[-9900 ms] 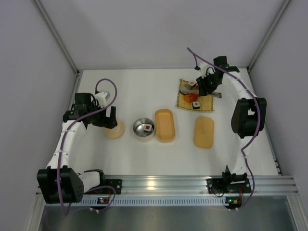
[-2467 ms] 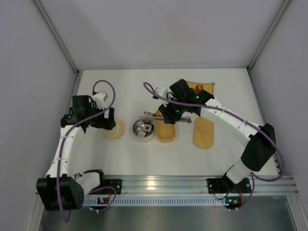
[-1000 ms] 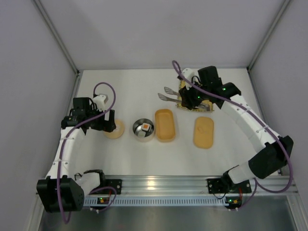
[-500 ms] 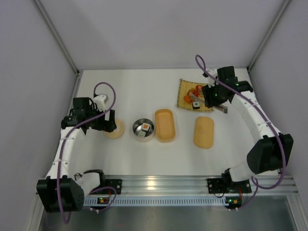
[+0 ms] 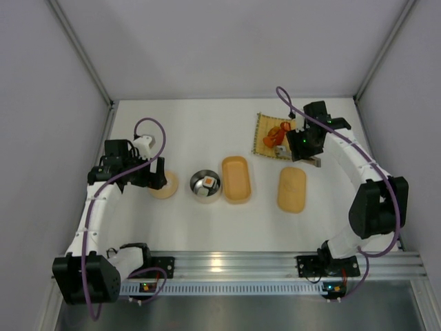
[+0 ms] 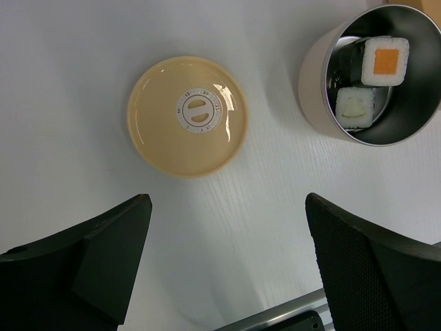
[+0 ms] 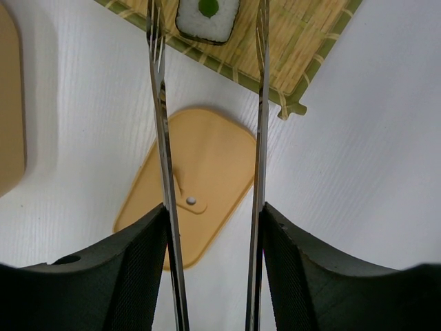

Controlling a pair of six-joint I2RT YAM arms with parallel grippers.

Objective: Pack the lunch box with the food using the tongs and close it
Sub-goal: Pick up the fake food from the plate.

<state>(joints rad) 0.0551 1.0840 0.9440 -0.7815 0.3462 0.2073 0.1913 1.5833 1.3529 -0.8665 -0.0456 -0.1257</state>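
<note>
My right gripper (image 7: 212, 214) (image 5: 303, 141) is shut on the tongs (image 7: 160, 124), one finger pressing each arm from outside. The tong tips stand apart on either side of a sushi roll (image 7: 207, 15) with a green centre, which lies on the bamboo mat (image 7: 303, 41). Orange shrimp-like food (image 5: 275, 132) also lies on the mat. Under the tongs lies the oval lid (image 7: 207, 165) (image 5: 291, 189). The open lunch box (image 5: 236, 179) holds nothing. My left gripper (image 6: 227, 203) (image 5: 153, 172) hangs open and holds nothing.
A metal bowl (image 6: 317, 89) (image 5: 206, 185) left of the lunch box holds two sushi rolls, one with an orange centre (image 6: 386, 61). A round tan lid (image 6: 187, 116) lies below my left gripper. Grey walls bound the table on three sides.
My right arm has carried the tongs from left of the bamboo mat to over its right side, and the tong arms have spread a little. The left arm has not moved.
</note>
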